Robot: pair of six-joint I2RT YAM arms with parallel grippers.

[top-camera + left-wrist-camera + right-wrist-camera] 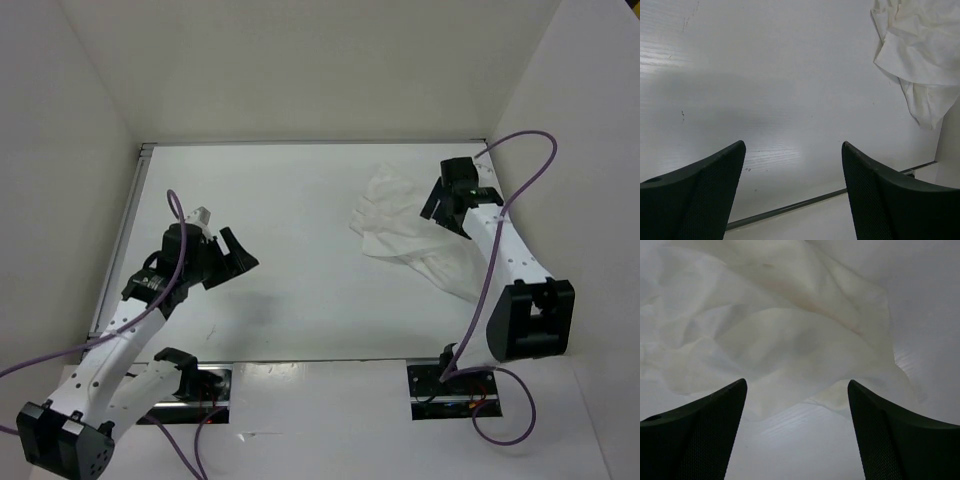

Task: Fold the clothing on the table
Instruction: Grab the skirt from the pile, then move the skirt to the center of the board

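The clothing (398,228) is a crumpled white garment lying on the right half of the table (290,200). My right gripper (447,208) hovers over its right side, jaws open and empty; in the right wrist view the rumpled fabric (790,325) fills the area just ahead of the open right gripper (796,382), and its near hem lies between the fingertips. My left gripper (236,256) is open over bare table at the left, well apart from the garment. In the left wrist view the left gripper (792,145) holds nothing, and the clothing (925,50) shows at the top right.
White upright walls (300,70) enclose the table at the back and on both sides. A thin grey metal edge (790,207) runs along the table border. Purple cables (530,140) loop from both arms. The right arm's link (505,250) crosses the garment's right end.
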